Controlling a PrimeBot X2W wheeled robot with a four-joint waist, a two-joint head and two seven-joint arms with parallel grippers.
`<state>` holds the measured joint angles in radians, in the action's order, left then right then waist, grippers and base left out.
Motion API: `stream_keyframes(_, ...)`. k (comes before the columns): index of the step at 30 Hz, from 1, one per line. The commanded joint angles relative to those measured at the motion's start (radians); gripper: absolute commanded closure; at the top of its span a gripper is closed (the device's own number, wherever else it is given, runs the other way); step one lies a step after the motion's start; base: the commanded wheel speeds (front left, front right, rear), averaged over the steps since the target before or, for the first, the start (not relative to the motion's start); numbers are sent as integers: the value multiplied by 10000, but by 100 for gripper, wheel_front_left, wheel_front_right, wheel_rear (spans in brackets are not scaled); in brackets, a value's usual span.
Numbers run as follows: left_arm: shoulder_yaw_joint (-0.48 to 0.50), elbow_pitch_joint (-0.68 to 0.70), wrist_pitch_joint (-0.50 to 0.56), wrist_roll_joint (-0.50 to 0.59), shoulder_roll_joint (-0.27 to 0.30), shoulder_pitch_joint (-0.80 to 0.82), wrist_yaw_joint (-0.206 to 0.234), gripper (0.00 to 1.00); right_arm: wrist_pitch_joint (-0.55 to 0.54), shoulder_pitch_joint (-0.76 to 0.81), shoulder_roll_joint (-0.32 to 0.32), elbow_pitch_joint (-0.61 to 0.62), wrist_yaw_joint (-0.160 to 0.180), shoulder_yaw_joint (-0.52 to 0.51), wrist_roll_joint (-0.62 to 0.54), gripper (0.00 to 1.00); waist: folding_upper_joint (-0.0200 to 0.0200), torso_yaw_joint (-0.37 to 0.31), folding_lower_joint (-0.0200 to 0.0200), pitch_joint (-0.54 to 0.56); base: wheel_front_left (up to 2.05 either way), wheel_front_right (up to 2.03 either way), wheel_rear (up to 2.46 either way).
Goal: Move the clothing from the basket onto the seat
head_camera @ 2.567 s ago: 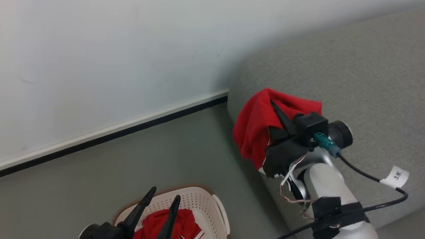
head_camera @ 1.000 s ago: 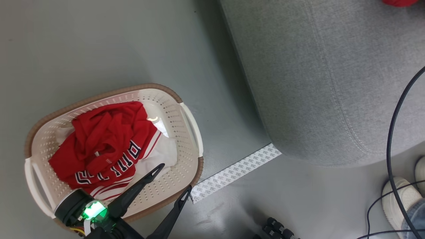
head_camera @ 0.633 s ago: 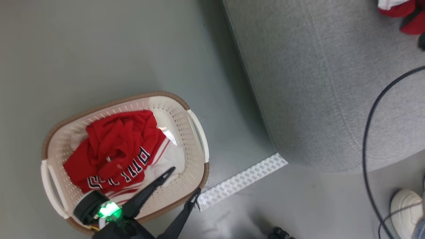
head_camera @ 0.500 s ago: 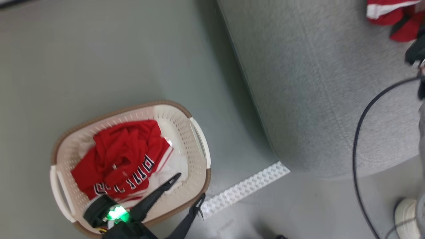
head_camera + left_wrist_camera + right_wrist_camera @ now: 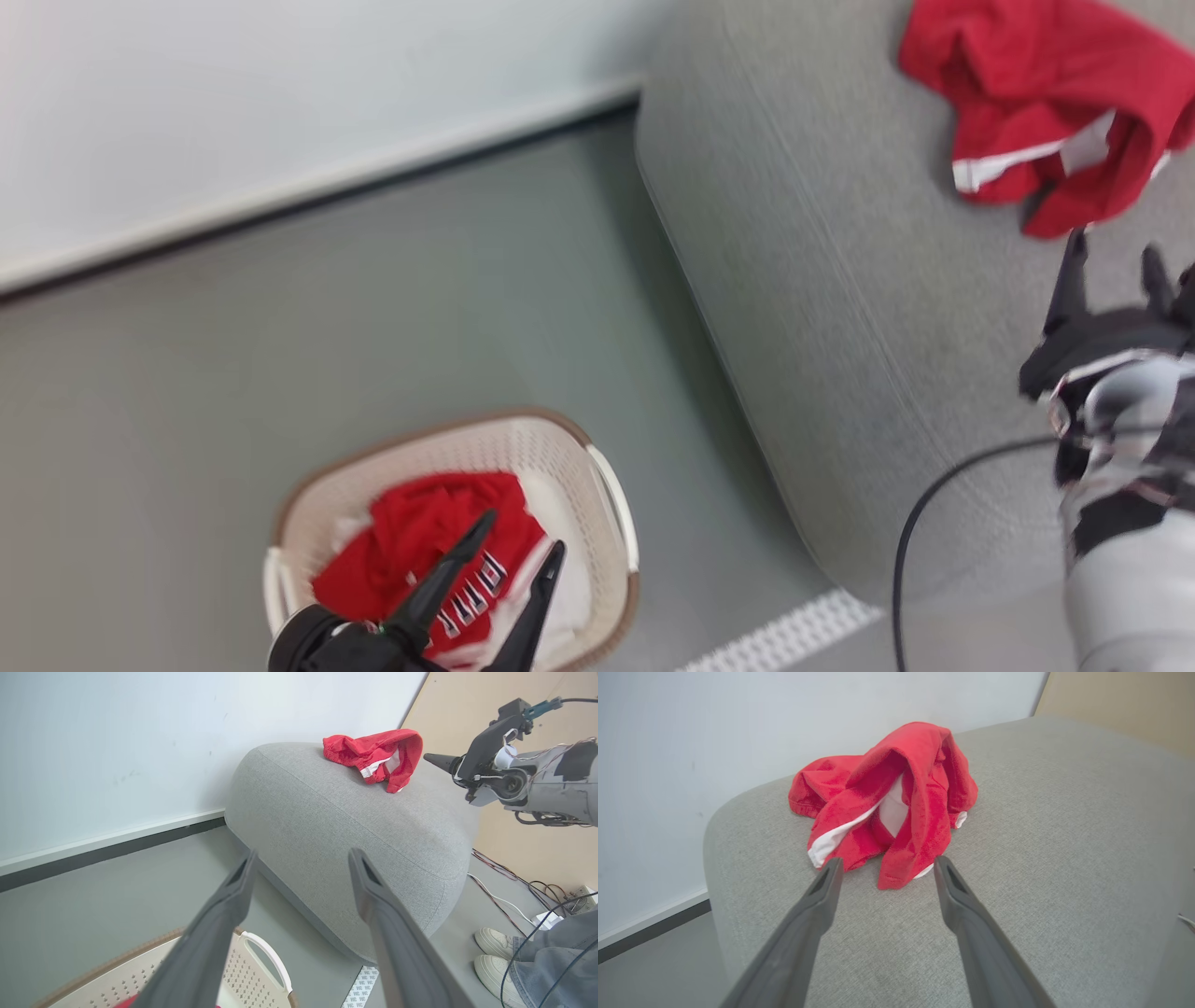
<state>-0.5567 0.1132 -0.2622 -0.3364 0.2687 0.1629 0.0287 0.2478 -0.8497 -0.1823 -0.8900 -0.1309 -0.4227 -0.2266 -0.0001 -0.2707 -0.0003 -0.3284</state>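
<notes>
My left gripper [image 5: 523, 530], right gripper [image 5: 1113, 245] stood spread, empty. Red jersey [image 5: 420, 551] in near laundry basket [image 5: 439, 431] looked limp, light; best pinched at bunched crest.

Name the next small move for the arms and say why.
Likely lower the open left gripper into the basket onto the printed garment beneath it. The loose red garment already lies on the seat, clear of the open right gripper, so that delivery looks done; the basket holds the rest.
</notes>
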Motion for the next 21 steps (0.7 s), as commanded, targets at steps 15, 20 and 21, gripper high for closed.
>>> stream_keyframes(15,2376,-1666,-35,135,-1166,-895,662,0,163,4152,1295,4368,3,626,1833,0,1,2963,3,3394,0,0,0)
stream_keyframes(20,3202,-1891,-35,138,-1346,-775,684,0,42,5467,1321,5394,3,1407,2159,0,1,3653,3,3648,0,0,0)
stream_keyframes(21,3355,-1941,-34,212,-1362,-778,675,0,34,5695,1319,5507,3,1593,2226,0,1,3754,3,3693,0,0,0)
